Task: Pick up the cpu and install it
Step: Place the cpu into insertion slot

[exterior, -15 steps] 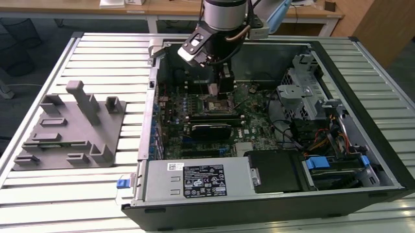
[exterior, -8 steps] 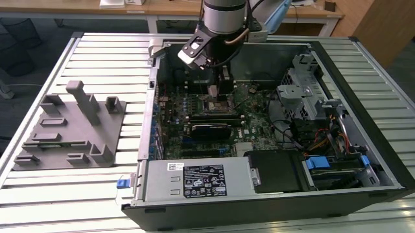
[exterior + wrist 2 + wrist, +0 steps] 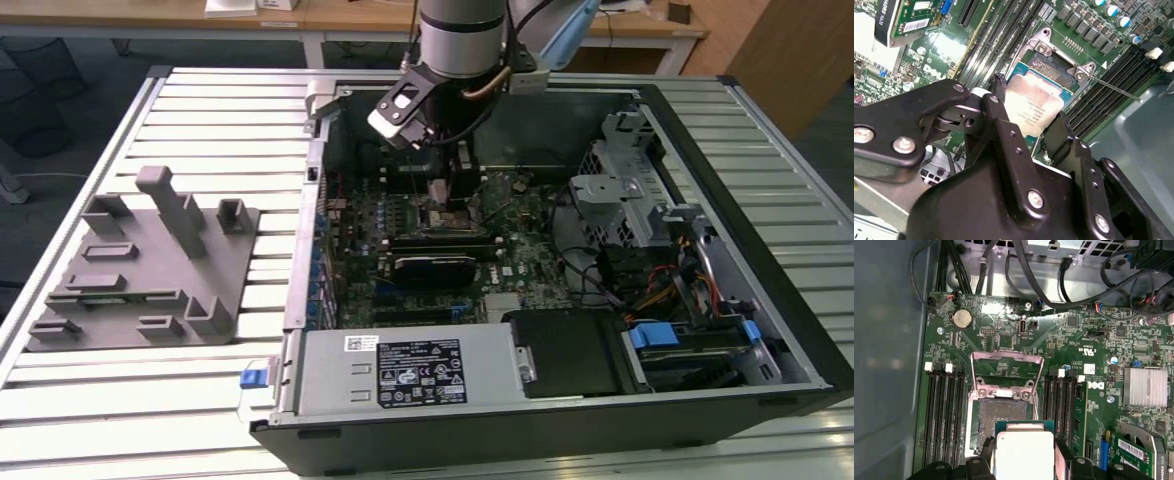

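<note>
The cpu, a pale silver square chip with a green rim, sits between my gripper's two black fingers, which are shut on its opposite edges. The first wrist view shows the cpu in the gripper, held over the near part of the open socket. The socket's dark contact field is bare. Its metal load plate is flipped up and back. In the exterior view the gripper reaches down into the open computer case, right above the socket.
Memory slots flank the socket on both sides. The thin socket lever sticks out sideways. Cables, a finned heatsink and a drive cage crowd the case. A grey plastic block with posts stands on the slatted table.
</note>
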`<state>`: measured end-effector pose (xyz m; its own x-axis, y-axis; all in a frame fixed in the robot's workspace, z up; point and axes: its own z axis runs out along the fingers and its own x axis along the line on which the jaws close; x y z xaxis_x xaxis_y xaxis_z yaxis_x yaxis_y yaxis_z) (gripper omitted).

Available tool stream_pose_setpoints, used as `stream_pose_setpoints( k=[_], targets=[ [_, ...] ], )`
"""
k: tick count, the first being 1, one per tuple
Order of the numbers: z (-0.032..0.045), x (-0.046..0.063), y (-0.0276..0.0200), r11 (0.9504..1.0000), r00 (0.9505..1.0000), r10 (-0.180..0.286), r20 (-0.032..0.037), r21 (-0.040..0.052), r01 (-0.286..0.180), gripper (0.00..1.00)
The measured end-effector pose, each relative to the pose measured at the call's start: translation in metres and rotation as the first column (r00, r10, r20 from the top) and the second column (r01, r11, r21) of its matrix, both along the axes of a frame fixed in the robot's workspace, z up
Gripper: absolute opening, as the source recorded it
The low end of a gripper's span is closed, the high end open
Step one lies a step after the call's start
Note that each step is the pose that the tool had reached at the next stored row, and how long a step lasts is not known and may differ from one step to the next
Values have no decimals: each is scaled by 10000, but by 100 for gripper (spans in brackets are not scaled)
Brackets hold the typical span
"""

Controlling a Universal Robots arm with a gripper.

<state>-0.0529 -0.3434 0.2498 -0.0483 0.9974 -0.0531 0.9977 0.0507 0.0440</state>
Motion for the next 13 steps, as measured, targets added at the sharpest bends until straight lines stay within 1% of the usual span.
stream_pose_setpoints(
  k=[7, 10, 13],
  targets=[
    [-9, 7, 1, 10000, 10000, -41, 4, 5, 41, 55],
    [-32, 20, 0, 9998, 9998, -199, 2, 2, 199, 55],
    [-78, 27, 0, 9998, 9998, -204, 2, 3, 204, 55]
  ],
)
